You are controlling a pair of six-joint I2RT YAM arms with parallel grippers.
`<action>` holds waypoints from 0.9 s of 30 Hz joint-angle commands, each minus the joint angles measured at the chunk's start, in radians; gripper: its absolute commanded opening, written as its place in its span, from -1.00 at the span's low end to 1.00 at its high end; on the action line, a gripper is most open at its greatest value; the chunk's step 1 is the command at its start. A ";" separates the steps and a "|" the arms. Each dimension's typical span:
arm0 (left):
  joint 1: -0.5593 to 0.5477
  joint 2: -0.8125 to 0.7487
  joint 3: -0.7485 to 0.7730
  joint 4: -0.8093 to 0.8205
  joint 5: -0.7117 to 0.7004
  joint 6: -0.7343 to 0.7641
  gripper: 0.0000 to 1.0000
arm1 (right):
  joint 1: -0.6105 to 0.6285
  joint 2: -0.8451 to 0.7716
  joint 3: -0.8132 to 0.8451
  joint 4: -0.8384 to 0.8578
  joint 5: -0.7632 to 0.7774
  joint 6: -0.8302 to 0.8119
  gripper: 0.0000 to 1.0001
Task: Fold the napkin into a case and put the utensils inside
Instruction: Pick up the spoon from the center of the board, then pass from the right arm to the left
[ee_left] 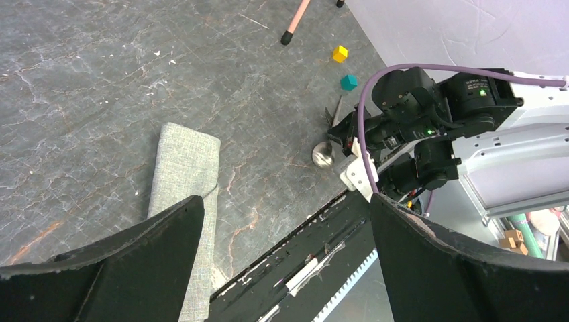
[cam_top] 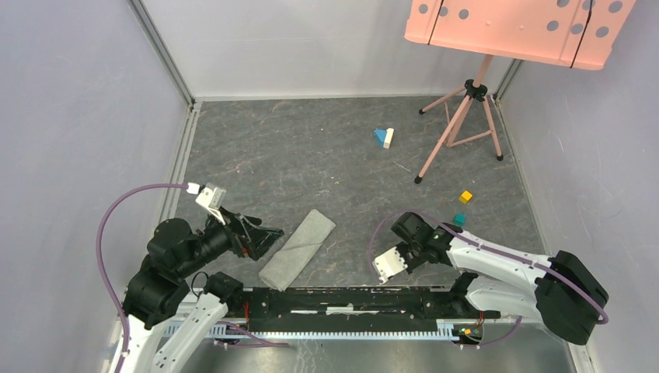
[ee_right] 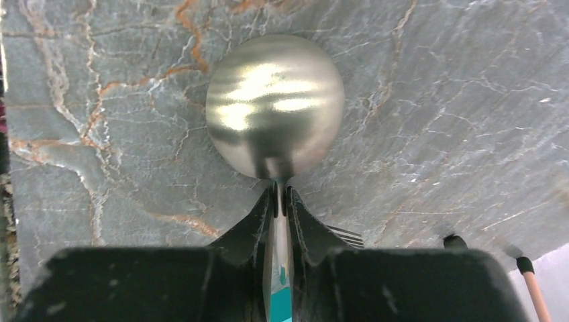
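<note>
**Right gripper (ee_right: 282,198) pinches the spoon (ee_right: 275,107); left gripper (ee_left: 285,201) gapes high above the table**

Nearest the arm bases, a black rail (cam_top: 350,301) runs along the table's (cam_top: 311,155) front edge. Just past it, the right gripper's fingers (ee_right: 258,228) are pressed together on the spoon's thin handle, and the round shiny bowl sticks out in front of them just above the marbled grey surface. Fork (ee_right: 345,235) tines peek out beside the right finger; whether they are gripped too cannot be told. The left gripper's jaws are spread wide with nothing between them, its tips high above the table. The napkin is a narrow, long grey folded strip that lies flat and slants across the table between the two arms, well apart from the spoon. Farther out on the right sit a teal block (cam_top: 459,219) and a yellow block (cam_top: 465,196). Beyond them a blue and white block pair (cam_top: 384,137) sits near a pink tripod (cam_top: 458,124) carrying a pink perforated board (cam_top: 517,27).
</note>
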 commanded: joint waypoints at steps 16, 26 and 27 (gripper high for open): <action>-0.001 0.093 -0.136 0.289 0.029 -0.213 1.00 | 0.002 -0.288 0.192 0.287 0.189 0.460 -1.00; 0.000 0.264 -0.207 0.750 0.314 -0.360 1.00 | 0.001 -0.265 0.160 0.978 -0.482 1.295 -1.00; 0.001 0.272 -0.214 0.806 0.360 -0.366 1.00 | 0.001 -0.252 0.128 1.109 -0.562 1.414 -0.99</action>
